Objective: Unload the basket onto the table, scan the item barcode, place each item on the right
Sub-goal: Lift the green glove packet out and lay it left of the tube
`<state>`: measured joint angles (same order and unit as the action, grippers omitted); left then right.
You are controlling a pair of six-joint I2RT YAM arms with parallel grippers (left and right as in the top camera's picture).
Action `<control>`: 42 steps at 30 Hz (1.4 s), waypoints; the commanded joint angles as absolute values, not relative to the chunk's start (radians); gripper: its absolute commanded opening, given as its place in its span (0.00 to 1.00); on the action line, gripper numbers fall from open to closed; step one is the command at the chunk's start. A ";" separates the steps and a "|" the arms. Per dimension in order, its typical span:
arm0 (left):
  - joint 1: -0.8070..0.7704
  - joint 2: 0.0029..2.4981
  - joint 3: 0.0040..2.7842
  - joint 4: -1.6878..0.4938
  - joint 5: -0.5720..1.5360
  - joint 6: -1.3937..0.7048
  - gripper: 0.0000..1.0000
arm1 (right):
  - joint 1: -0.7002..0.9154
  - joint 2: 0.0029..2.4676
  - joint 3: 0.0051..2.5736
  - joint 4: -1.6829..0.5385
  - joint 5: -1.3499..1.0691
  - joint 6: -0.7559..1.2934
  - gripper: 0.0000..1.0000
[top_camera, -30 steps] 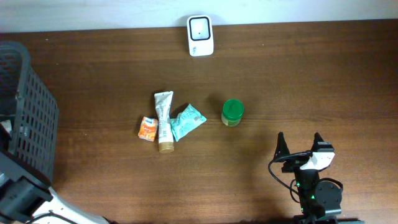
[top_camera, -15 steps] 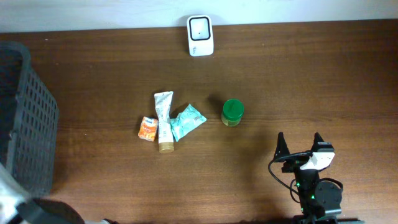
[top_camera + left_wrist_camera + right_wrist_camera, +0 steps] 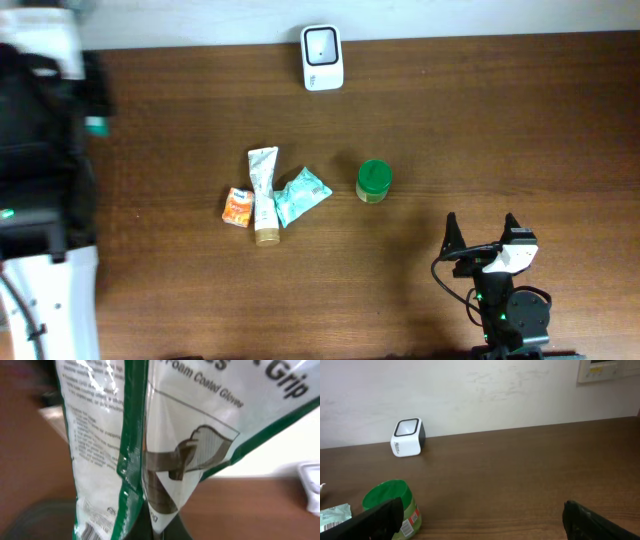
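Left gripper (image 3: 159,529) pinches a glove bag (image 3: 170,435) that hogs nearly its whole view, print cut off; right gripper (image 3: 480,515) jaws sit spread wide, just tips showing.

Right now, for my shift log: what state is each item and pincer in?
Glove bag, gripped, held aloft.
Left pincer, shut on it.
Right pincer, open, empty.
Green-lidded jar, upright, lid on.
Tube, lying flat.
Teal packet, lying flat.
Orange packet, lying flat.
Scanner, standing upright.

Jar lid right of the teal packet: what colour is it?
The lid is green, clearest in the overhead view.
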<state>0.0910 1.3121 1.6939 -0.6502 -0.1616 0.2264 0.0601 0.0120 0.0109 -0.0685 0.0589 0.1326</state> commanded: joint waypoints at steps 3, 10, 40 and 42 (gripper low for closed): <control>-0.101 1.403 1.700 -0.872 -0.161 0.015 0.00 | 0.065 0.006 0.006 -0.076 0.060 0.139 0.98; -0.137 1.601 1.700 -1.163 -0.164 -0.353 0.00 | 0.065 0.006 0.006 -0.076 0.060 0.139 0.98; -0.199 2.085 1.499 -1.104 0.090 -0.397 0.00 | 0.065 0.006 0.006 -0.076 0.060 0.139 0.98; -0.230 2.085 1.485 -1.060 0.128 -0.397 0.00 | 0.065 0.006 0.006 -0.076 0.060 0.139 0.98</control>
